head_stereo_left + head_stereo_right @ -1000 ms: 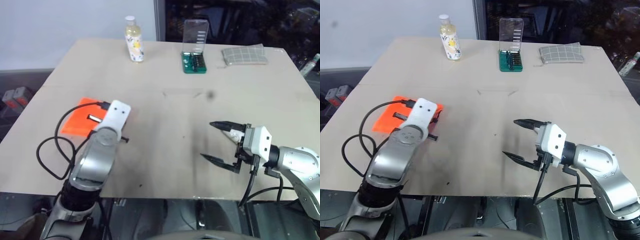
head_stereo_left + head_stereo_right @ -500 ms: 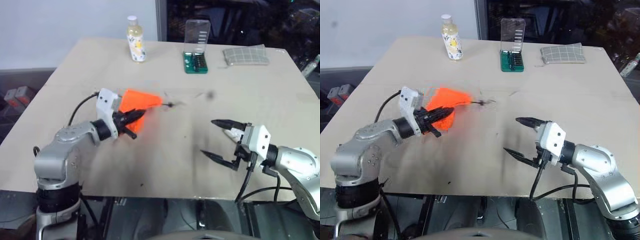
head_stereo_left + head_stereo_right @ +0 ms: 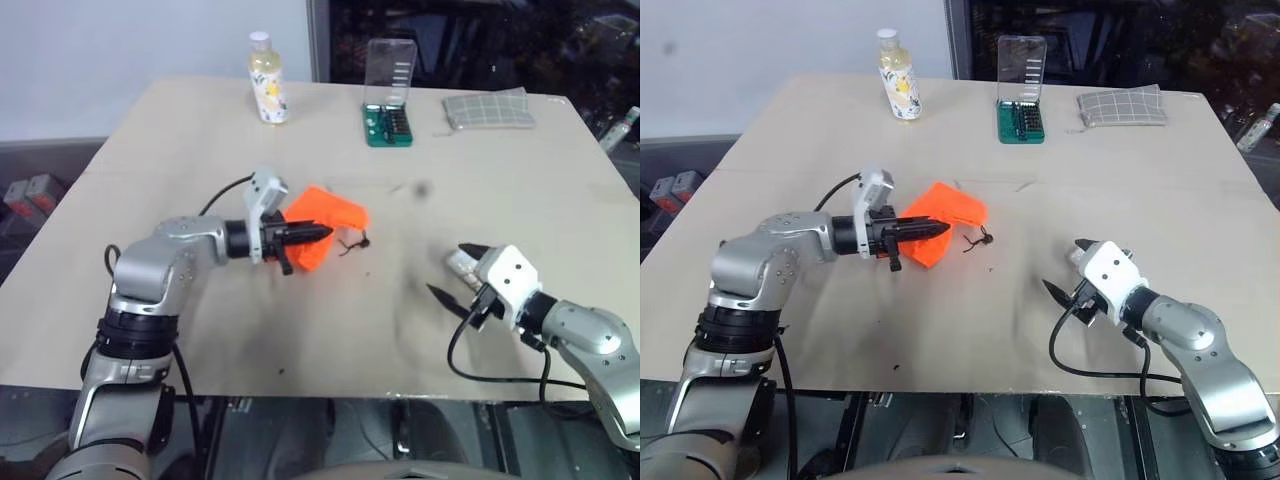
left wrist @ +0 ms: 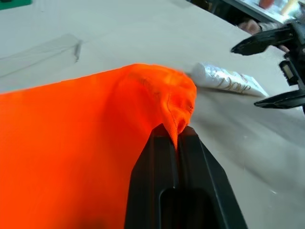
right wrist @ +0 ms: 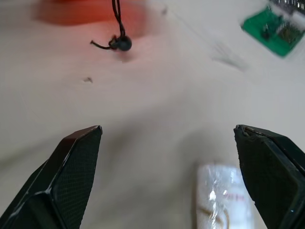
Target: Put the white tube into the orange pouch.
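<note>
Left tool (image 3: 318, 233) pinching pouch (image 3: 325, 225) fold, pouch held mid-desk (image 3: 300, 330). Right tool (image 5: 169, 176) spread wide, tube (image 5: 220, 202) lying on desk between its fingers.

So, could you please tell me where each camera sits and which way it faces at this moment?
Left eye view: on the head, looking forward and down over the beige table; both arms show.
Right eye view: the same scene from beside it.
Left wrist view: along the left gripper, shut on the bright orange fabric pouch; the small white squeeze tube lies beyond.
Right wrist view: along the open right gripper, down at the tube.
Shared: both wrist views show pouch and tube.
</note>
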